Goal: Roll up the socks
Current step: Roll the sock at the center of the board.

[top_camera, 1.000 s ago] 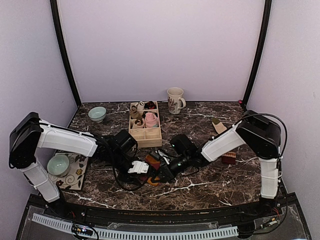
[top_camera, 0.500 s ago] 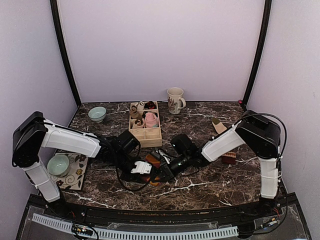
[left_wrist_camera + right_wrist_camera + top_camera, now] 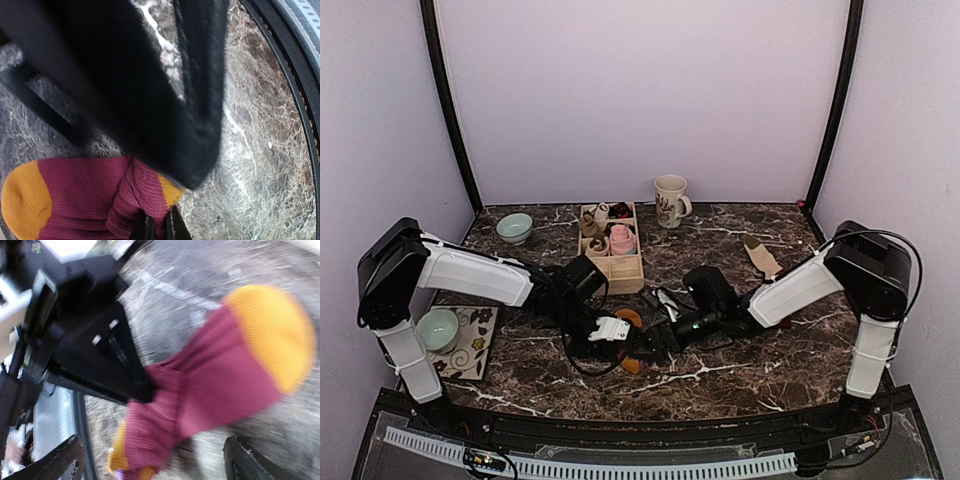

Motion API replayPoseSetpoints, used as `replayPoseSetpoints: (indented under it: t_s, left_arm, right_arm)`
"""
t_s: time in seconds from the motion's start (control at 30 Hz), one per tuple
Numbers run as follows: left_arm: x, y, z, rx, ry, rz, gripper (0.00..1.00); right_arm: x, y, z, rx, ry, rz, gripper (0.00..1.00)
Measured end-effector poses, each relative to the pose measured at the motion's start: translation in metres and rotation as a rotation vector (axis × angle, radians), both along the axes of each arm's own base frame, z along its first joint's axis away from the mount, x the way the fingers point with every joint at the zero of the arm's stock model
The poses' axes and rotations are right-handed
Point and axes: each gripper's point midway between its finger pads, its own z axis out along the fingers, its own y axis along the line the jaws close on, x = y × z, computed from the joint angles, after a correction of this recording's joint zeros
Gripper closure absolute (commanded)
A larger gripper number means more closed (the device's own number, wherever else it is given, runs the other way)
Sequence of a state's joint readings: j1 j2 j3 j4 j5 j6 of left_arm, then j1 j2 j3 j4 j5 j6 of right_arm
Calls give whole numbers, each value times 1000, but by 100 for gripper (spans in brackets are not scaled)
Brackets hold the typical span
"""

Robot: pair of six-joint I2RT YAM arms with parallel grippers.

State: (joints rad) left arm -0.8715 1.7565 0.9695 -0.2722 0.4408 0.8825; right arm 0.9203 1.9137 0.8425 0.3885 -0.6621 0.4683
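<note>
Mug [image 3: 670, 200], wood box [image 3: 625, 269], teal bowl [image 3: 514, 228]

2 socks: 1 maroon sock [image 3: 85, 200] at the left gripper [image 3: 157, 230], 1 beige sock [image 3: 761, 255] beyond the right gripper [image 3: 152, 452]. 2 bowls [image 3: 514, 228] left of the left gripper. 1 mug [image 3: 670, 200], 1 wooden box [image 3: 612, 283] beyond both.
</note>
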Motion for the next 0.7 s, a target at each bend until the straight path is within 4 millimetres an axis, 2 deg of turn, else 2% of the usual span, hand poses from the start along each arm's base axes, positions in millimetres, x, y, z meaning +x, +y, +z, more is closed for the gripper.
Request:
replayPoseSetpoints:
  t_s: [0.27,0.33,0.43,0.5,0.57,0.63,0.7]
  left_arm:
    - [1,-3,-3,24,133,24,99]
    - [1,-3,-2,25,165,33,99]
    - [3,-2,-2,22,219,50,99]
    - [4,-1,-2,20,251,58,99]
    - [5,0,-2,20,276,63,99]
    - [4,-1,-2,23,300,64,98]
    - [4,-1,-3,27,322,65,98]
  right_arm:
    - [39,-33,-3,-116,-166,-265,1]
    - [52,-53,-2,-174,-224,-377,1]
    - [57,-106,2,-271,-315,-532,1]
    - [59,-136,20,-267,-390,-637,1]
    - [67,-154,43,-219,-456,-733,1]
    - [76,-160,72,-138,-515,-805,1]
    - [77,-157,80,-111,-537,-797,1]
